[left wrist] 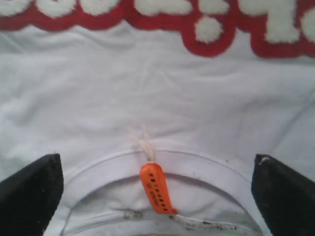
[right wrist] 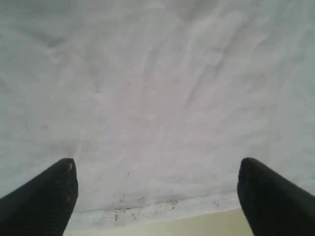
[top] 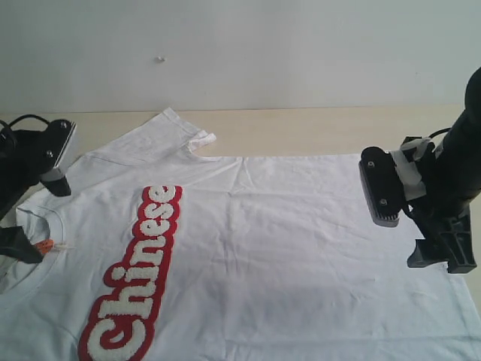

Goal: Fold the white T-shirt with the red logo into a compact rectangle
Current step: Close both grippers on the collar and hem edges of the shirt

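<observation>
My left gripper (left wrist: pixel 156 160) hangs spread wide astride the collar (left wrist: pixel 110 162) and its orange tag (left wrist: pixel 156 188), empty. Past the collar runs the red logo (top: pixel 139 278) on the white T-shirt (top: pixel 285 241), spread on the table (top: pixel 301 128). Farthest from the collar, my right gripper (right wrist: pixel 156 162) hangs spread over the hem (right wrist: pixel 162 206). Light, limp cloth, I judge: pinch the stitched edges.

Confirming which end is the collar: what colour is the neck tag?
Orange; the neck tag shows best in the left wrist view.

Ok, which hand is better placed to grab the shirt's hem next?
Probably right. The right hand hangs open over the hem of the white T-shirt; the left hand is open over the collar, at the opposite end.
</observation>
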Available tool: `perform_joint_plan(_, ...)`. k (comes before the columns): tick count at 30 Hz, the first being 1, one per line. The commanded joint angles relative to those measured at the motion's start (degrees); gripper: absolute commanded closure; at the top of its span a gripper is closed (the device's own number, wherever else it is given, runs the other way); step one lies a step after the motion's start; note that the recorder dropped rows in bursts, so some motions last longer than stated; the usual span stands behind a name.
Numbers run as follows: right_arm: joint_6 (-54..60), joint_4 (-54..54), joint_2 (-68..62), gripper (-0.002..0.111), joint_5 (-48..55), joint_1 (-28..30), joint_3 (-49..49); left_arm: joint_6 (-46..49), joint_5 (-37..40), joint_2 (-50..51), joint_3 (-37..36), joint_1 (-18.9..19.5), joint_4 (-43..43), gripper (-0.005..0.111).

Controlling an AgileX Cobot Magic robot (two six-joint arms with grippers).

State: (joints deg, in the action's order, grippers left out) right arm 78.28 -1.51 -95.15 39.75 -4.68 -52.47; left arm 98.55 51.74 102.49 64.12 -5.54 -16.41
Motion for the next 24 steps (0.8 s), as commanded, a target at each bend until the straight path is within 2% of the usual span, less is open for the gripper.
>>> perform_joint_plan(1, 2.64, 0.40, -2.98, 0.029, -0.70, 2.75, 0.04, 0.40, 1.61, 3.03, 0.49, 0.28, 5.34, 0.002)
perform_joint_plan(6, 2.53, -0.72, -5.93, 0.045, -3.98, 3.50, 0.04, 0.15, 0.84, 4.61, 0.49, 0.28, 5.30, 0.002)
perform_joint_plan(10, 2.53, -8.08, -6.21, 0.053, -8.24, 3.50, 0.04, 0.04, 0.84, 5.12, 0.49, 0.28, 5.30, 0.002)
perform_joint_plan(13, -1.36, -7.91, -6.11, 0.046, -7.98, 3.50, 0.04, 0.02, 0.73, 5.12, 0.49, 0.28, 5.13, 0.002)
perform_joint_plan(21, -5.54, -0.02, -6.11, 0.006, -1.10, 3.35, 0.04, 0.19, 0.46, 5.12, 0.49, 0.28, 5.13, 0.002)
perform_joint_plan(24, -5.30, 2.91, -6.11, 0.003, 1.09, 3.35, 0.04, 0.30, 0.36, 5.12, 0.49, 0.28, 5.13, 0.002)
